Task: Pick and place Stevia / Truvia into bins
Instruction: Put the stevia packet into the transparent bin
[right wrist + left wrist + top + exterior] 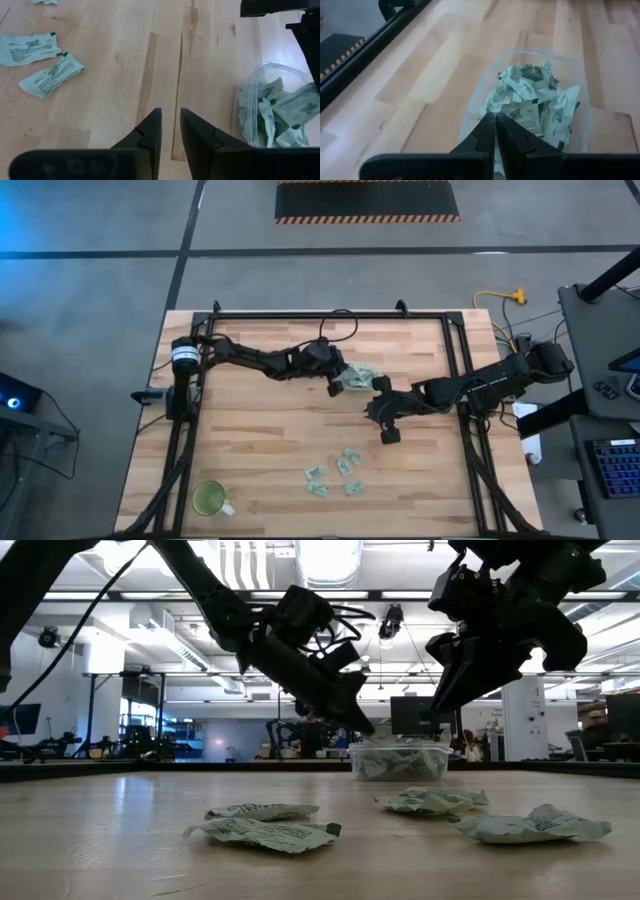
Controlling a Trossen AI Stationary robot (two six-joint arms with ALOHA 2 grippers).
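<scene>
Right gripper (170,132) is hovering slightly parted and empty beside the bin (357,377), mid-table; left gripper (496,131) is sitting closed, empty, over it. Loose sachets (335,473) are waiting near the front edge; best descending squarely on one.

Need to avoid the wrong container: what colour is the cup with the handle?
Green cup, clearest in the high view.

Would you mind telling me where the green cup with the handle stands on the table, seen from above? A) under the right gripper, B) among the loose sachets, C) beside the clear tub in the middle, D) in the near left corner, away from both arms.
D: in the high view the green cup stands alone in the table's near left corner, well apart from the clear tub and the loose sachets.
</scene>
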